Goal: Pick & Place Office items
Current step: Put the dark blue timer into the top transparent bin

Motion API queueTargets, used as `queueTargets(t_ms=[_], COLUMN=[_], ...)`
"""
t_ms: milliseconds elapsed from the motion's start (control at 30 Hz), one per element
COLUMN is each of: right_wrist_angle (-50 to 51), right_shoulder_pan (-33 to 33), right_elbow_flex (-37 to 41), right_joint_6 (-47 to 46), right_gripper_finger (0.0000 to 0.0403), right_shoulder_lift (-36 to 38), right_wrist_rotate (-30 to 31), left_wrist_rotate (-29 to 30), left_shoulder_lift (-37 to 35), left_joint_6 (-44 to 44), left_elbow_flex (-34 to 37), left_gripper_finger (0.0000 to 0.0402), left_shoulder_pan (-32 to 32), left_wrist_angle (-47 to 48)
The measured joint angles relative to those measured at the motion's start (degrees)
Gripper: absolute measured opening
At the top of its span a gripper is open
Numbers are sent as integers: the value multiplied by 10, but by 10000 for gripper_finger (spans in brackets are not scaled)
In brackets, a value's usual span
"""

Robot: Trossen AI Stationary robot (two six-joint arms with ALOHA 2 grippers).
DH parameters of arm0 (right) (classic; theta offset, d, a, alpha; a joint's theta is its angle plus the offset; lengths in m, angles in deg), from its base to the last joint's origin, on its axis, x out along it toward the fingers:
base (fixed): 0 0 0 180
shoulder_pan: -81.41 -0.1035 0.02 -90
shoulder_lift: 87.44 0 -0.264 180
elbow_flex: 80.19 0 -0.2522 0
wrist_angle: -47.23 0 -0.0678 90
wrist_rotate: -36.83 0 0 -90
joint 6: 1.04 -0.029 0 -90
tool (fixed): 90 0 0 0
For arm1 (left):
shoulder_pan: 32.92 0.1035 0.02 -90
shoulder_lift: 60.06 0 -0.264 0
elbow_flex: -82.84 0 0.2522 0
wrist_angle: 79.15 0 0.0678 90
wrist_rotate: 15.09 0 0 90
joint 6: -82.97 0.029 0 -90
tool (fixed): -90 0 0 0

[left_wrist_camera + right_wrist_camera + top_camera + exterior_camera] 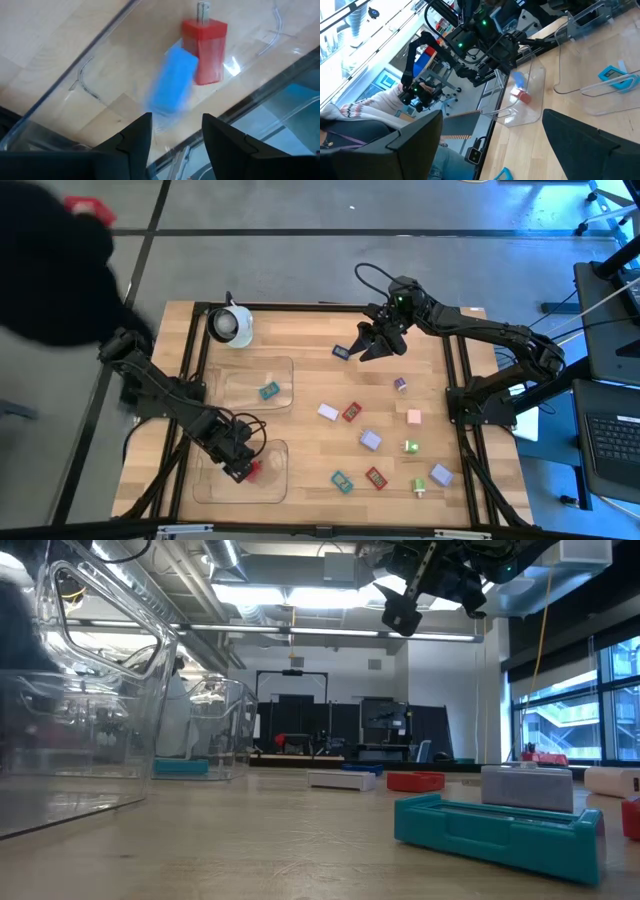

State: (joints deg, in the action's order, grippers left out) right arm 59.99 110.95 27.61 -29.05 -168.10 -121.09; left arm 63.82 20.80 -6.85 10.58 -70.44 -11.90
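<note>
Small office pieces lie scattered on the wooden table (pixel 300 330), among them a red one (pixel 351 412), a teal one (pixel 342 480), a lavender one (pixel 370 440) and a pink one (pixel 413 417). My left gripper (pixel 175 117) is open over the near clear tray (pixel 215 490). Beyond its fingers a red piece (pixel 205 50) lies on the tray floor, with a blurred blue piece (pixel 172 82) beside it. My right gripper (pixel 375 340) hangs open above the table's far part, next to a dark blue piece (pixel 341 352). Its fingers (pixel 425 135) are spread wide.
A second clear tray (pixel 285 370) farther back holds a teal piece (pixel 268 391). A white round cup-like object (pixel 230 325) stands at the far left corner. A person's dark shape (pixel 50 270) is beyond the table's left side. A teal piece (pixel 495 830) lies close to the low camera.
</note>
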Motion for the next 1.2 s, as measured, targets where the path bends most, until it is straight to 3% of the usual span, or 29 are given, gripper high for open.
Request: queueTargets(t_ms=[167, 400, 500, 700, 767, 1033, 1200], right_wrist_angle=[2, 7, 34, 147, 178, 190, 191], right_shoulder_pan=[0, 0, -2, -30, -40, -81, -85], right_elbow_flex=[0, 0, 0, 0, 0, 0, 0], right_joint_6=[1, 42, 104, 250, 259, 269, 270], right_gripper_finger=[346, 346, 346, 346, 346, 346, 345], right_shoulder_lift=[0, 0, 0, -4, -13, -78, -117], right_wrist_rotate=[21, 135, 218, 512, 560, 570, 621], left_wrist_rotate=[-1, 63, 113, 256, 300, 458, 522], left_shoulder_lift=[0, -4, -4, -4, -4, -4, -5], left_joint_6=[8, 87, 139, 277, 320, 450, 494], left_elbow_flex=[-10, -85, -126, -194, -213, -277, -299], left_gripper_finger=[184, 177, 175, 177, 177, 178, 179], left_shoulder_pan=[9, 40, 57, 93, 110, 183, 213], left_wrist_angle=[6, 57, 70, 70, 70, 70, 69])
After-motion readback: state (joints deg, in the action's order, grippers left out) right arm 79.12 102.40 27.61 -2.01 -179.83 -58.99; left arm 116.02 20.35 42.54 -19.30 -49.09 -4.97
